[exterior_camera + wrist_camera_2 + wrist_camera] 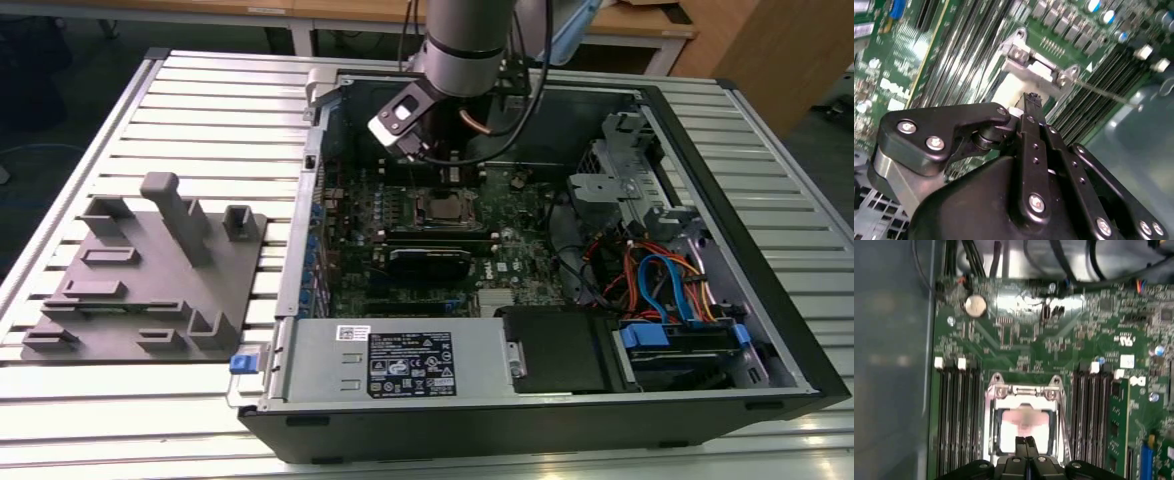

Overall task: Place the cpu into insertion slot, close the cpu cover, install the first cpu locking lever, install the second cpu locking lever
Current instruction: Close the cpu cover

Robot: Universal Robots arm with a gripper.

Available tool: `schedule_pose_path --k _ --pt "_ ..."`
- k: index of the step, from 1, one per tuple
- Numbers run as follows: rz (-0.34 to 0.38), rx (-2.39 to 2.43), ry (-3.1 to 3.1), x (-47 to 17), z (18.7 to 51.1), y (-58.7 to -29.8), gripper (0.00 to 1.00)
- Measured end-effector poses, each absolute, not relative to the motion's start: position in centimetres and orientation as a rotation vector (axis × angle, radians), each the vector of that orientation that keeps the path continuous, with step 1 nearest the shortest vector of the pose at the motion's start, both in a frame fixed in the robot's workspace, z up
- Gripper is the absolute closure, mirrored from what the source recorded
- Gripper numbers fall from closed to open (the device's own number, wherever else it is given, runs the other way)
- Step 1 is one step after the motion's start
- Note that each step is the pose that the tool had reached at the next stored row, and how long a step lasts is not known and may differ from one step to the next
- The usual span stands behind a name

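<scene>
The cpu (1024, 424) lies flat in the slot (441, 208) on the green board (1019, 347), framed by the silver cover (1024, 390) lying down over its edges. The end effector (1025, 441) hangs right above the chip, fingers clenched together on nothing. A thin lever (1104, 92) juts from the cover's corner beside the memory slots (956, 425). The open case (534, 425) sits on the table (80, 120)

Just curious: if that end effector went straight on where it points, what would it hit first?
Probably the shiny square chip inside its metal frame on the green board, right ahead of the end effector; the gap is unclear.
</scene>
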State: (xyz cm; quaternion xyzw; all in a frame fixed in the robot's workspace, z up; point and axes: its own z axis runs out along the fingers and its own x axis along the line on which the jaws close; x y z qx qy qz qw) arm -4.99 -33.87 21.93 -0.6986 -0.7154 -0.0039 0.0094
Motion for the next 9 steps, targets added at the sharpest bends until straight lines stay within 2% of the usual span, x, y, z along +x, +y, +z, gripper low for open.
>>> schedule_pose_path --k 9 --pt "0.005 -2.172 -2.228 -5.99 20.95 -33.87 0.9"
